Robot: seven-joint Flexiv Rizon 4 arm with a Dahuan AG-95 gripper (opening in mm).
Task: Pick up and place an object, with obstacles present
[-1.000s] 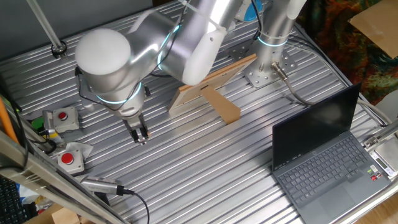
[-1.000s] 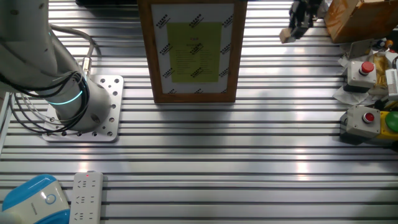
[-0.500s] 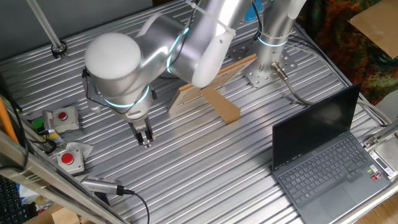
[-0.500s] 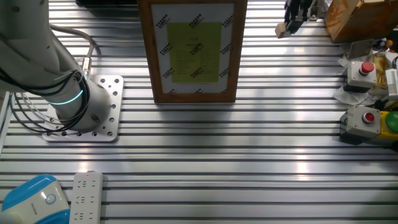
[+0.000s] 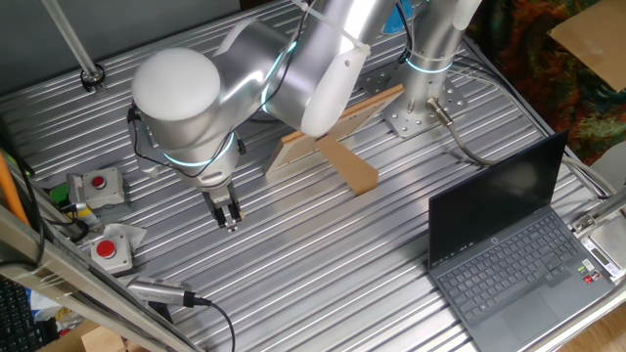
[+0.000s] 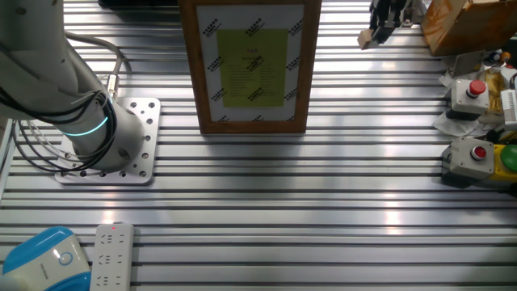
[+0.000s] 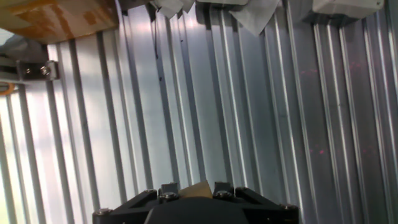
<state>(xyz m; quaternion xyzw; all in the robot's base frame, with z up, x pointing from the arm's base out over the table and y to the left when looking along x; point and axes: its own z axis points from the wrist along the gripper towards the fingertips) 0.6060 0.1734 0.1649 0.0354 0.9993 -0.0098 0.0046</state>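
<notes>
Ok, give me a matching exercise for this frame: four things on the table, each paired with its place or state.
Things:
1. tiny tan wooden cube
2. black laptop
3. brown cardboard-coloured rectangular bar
4. red push buttons

States:
A. lid open, near the table's corner
B. held between the tool's fingers
C. meets the thin light-wood panel in a T
D. at the table's edge beside the tool

Pairs: 1-B, 2-A, 3-C, 4-D
</notes>
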